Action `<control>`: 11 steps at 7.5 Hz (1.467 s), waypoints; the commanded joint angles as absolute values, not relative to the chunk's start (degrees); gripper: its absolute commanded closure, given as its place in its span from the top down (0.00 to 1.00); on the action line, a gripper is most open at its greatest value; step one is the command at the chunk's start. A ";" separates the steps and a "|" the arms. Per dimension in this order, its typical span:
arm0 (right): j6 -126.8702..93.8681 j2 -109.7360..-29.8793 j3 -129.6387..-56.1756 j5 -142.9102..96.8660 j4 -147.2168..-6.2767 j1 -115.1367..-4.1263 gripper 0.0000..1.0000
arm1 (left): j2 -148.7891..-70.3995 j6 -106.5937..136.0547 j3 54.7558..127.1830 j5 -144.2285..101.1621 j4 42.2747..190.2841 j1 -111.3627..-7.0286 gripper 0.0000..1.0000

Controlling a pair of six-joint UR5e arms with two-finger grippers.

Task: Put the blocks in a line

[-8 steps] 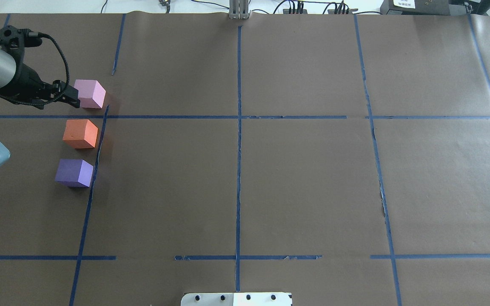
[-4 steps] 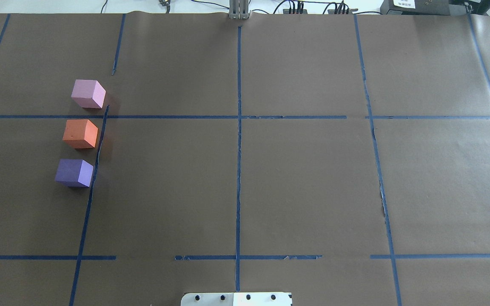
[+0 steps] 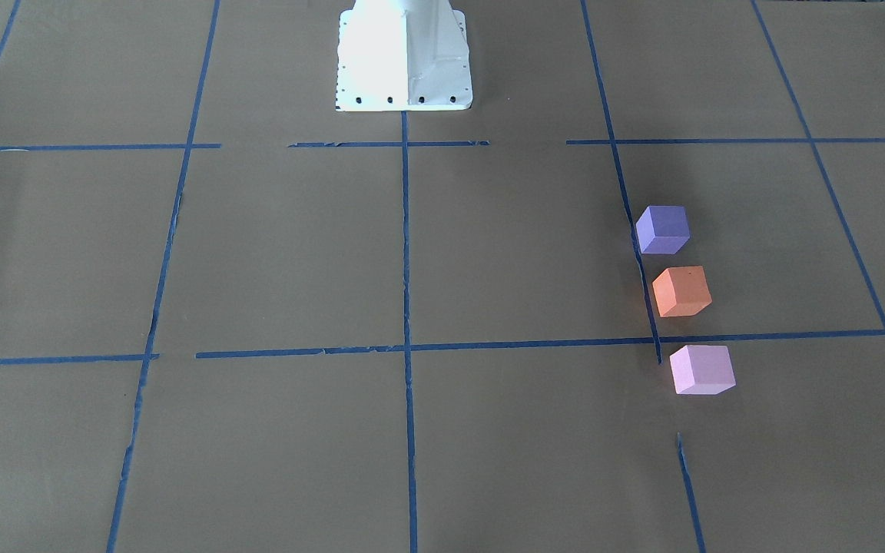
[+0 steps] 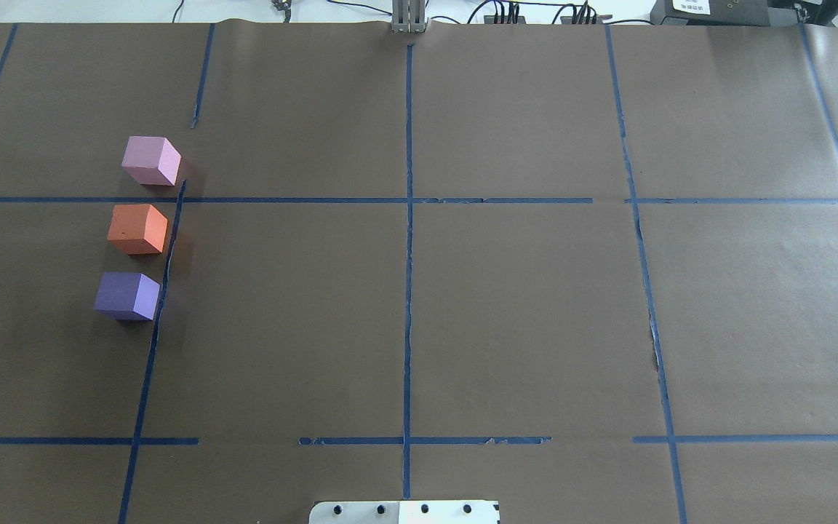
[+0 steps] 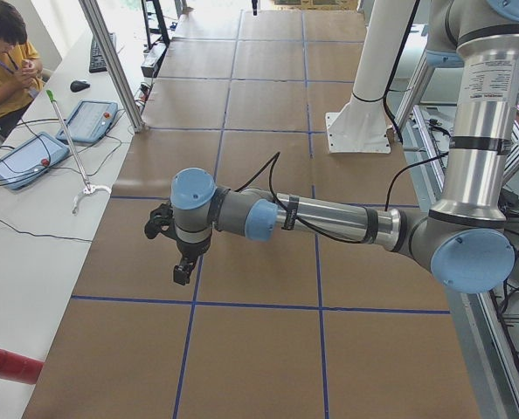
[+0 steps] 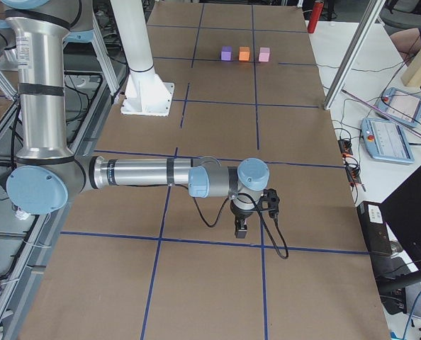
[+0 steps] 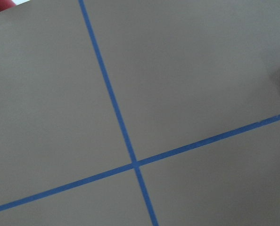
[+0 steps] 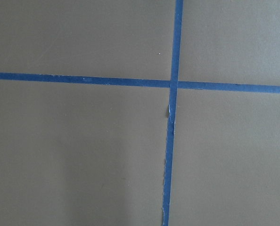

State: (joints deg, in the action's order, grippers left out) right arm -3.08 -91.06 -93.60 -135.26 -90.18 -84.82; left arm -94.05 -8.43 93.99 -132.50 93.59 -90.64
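Three cubes stand in a line near a blue tape line on the brown table. The pale pink block is farthest from the robot, the orange block is in the middle and the violet-purple block is nearest. They also show in the front view: pink block, orange block, purple block. My left gripper shows only in the exterior left view, clear of the blocks. My right gripper shows in the exterior right view and at the top edge of the exterior left view, far from them. I cannot tell whether either is open or shut.
The white robot base plate sits at the table's near edge. Blue tape lines grid the brown paper. An operator, tablets and a red tube are on the side bench by the left arm.
My left arm, whose gripper was beside the pink block, has pulled away leftward and out of the overhead view. The three blocks have not moved.
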 commanded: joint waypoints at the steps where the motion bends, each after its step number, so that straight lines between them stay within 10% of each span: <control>1: -3.08 -91.05 -93.60 -135.26 -90.18 -84.81 1.00 | -94.13 -9.41 93.52 -133.32 85.81 -92.72 0.97; 11: -3.08 -91.05 -93.60 -135.26 -90.18 -84.81 1.00 | -92.99 -9.14 89.65 -135.18 84.02 -95.10 1.00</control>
State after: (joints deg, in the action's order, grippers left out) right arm -3.08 -91.05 -93.60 -135.26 -90.18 -84.81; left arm -92.95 -9.08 89.79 -135.10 83.78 -95.09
